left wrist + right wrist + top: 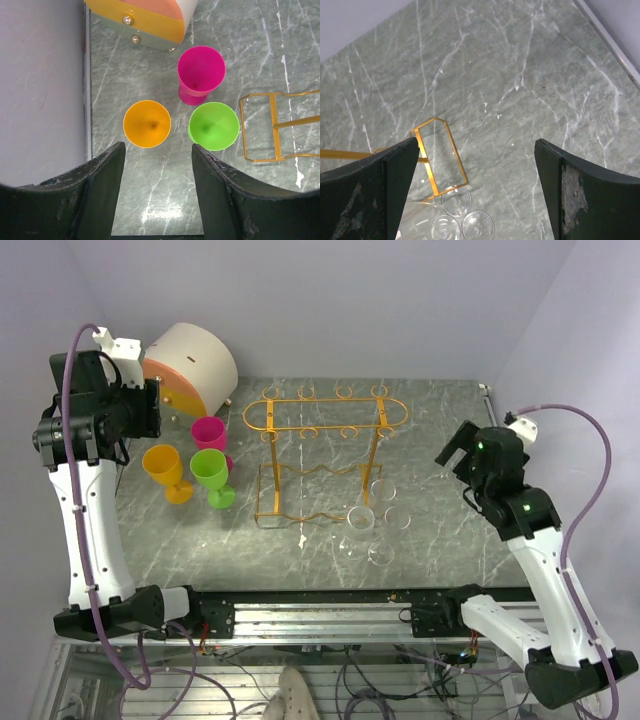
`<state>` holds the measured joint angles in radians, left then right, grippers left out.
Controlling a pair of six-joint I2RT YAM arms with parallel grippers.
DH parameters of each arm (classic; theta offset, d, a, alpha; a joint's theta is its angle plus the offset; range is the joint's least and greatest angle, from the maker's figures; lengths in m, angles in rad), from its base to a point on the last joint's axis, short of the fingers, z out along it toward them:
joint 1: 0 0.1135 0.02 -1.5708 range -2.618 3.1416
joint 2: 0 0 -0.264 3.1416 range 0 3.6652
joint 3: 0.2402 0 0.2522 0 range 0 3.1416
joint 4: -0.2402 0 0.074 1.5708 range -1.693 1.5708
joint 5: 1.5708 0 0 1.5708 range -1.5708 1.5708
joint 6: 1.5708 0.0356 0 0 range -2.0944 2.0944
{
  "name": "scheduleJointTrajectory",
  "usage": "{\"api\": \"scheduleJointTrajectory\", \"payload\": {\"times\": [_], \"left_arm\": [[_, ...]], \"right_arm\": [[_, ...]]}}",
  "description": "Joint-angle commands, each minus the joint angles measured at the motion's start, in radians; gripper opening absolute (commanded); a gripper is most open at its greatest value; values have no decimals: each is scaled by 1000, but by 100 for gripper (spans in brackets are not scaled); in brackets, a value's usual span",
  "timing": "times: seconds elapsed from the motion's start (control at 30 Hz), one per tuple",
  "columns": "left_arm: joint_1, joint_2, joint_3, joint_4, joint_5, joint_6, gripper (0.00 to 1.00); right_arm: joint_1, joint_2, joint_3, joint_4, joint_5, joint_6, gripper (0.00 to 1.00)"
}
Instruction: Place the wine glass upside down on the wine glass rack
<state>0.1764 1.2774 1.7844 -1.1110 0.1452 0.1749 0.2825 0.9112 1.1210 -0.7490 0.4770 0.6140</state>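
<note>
The gold wire wine glass rack [270, 470] stands mid-table; parts of it show in the left wrist view [274, 125] and the right wrist view [426, 161]. Several clear wine glasses [360, 523] stand upright at the rack's right front, also seen in the right wrist view [456, 201]. Orange [165, 468], green [210, 472] and magenta [209, 431] glasses stand left of the rack. My left gripper [140, 410] [157, 150] is open and empty, high above the coloured glasses. My right gripper [455, 450] [476, 145] is open and empty, raised to the right of the clear glasses.
A beige drum-shaped box with an orange face [190, 365] lies at the back left, near the magenta glass. Walls close in on the table's left, back and right. The marble tabletop [450, 410] lies bare right of the rack.
</note>
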Motion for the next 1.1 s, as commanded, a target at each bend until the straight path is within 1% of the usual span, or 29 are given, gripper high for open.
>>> {"api": "scheduleJointTrajectory", "payload": {"times": [0.0, 0.07, 0.13, 0.17, 0.27, 0.33, 0.37, 0.43, 0.5, 0.53, 0.6, 0.77, 0.8, 0.87, 0.9, 1.07], "left_arm": [[-7, -28, 1, 23, -70, 10, 66], [-8, -17, 17, -4, -33, 17, 67], [-7, 17, 57, -69, 49, 44, 65], [-7, 29, 72, -89, 67, 45, 64], [-7, 13, 61, -64, 40, 29, 64], [-7, 3, 50, -51, 24, 21, 64], [-8, 2, 48, -52, 28, 18, 64], [-7, 6, 42, -51, 43, 9, 64], [-8, 11, 49, -55, 39, 3, 64], [-8, 10, 50, -55, 36, 4, 64], [-7, -9, 42, -47, 40, 7, 64], [-6, -54, 5, -42, 140, 17, 65], [-8, -59, -3, -41, 151, 19, 65], [-7, -66, -17, -35, 157, 21, 65], [-6, -65, -22, -33, 156, 21, 65], [-6, -64, -36, -27, 158, 18, 65]], "right_arm": [[1, -76, 14, 7, 31, -10, 100], [1, -104, 11, 33, -72, -76, 100], [1, -140, -19, 70, -234, -183, 100], [1, -162, -33, 79, -318, -238, 100], [2, -195, -40, 33, -383, -280, 100], [3, -201, -36, -7, -421, -267, 98], [3, -199, -39, -24, -455, -259, 93], [3, -183, -43, -67, -537, -243, 75], [3, -162, -49, -116, -605, -224, 61], [3, -158, -54, -136, -629, -209, 59], [3, -152, -62, -165, -673, -182, 59], [3, -154, -69, -210, -787, -152, 59], [3, -153, -73, -220, -796, -157, 57], [3, -156, -82, -246, -780, -182, 49], [3, -154, -84, -261, -774, -195, 47], [3, -149, -104, -281, -800, -212, 47]]}}
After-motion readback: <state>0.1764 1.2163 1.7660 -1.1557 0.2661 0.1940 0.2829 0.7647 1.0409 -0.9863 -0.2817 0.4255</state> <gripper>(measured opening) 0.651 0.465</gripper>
